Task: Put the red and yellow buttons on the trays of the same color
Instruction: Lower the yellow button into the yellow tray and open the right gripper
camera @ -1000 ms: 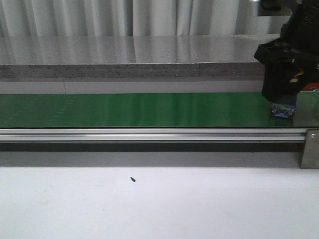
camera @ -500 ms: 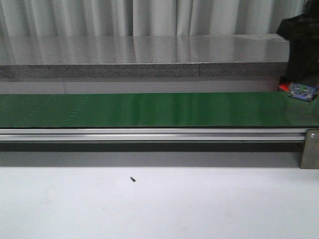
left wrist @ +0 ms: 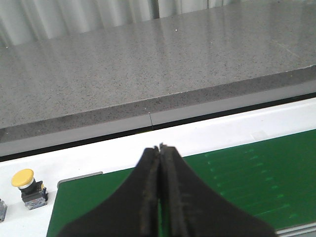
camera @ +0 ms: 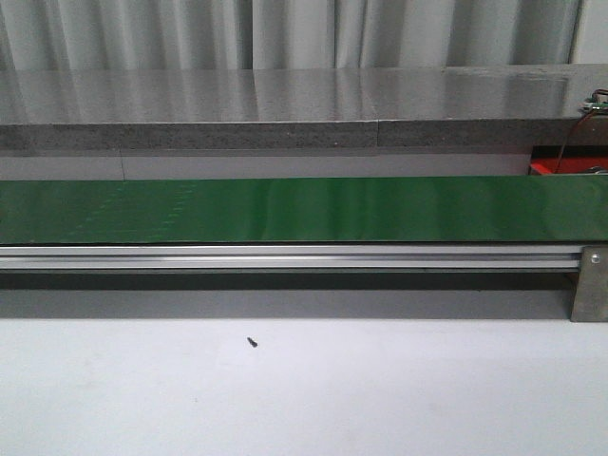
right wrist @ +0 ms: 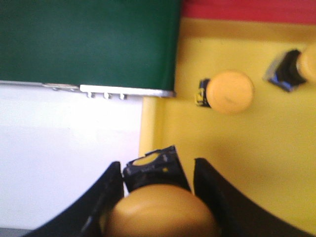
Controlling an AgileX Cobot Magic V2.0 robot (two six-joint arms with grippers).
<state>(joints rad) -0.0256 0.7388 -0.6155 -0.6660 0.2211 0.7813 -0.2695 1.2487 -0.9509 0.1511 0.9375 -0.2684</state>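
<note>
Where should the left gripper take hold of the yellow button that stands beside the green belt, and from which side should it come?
Grip the dark square base of the yellow button, under its domed cap. It stands upright with the rounded cap on top, so coming from above with one finger on each flat side probably suits best. The left gripper is shut and must open first.

Green belt (camera: 285,209); yellow tray (right wrist: 237,163), yellow buttons (right wrist: 229,92); red tray (right wrist: 247,10); black hand (right wrist: 158,207).

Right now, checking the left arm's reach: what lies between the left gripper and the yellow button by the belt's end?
In the left wrist view, green belt and white table lie between the left gripper and yellow button.
</note>
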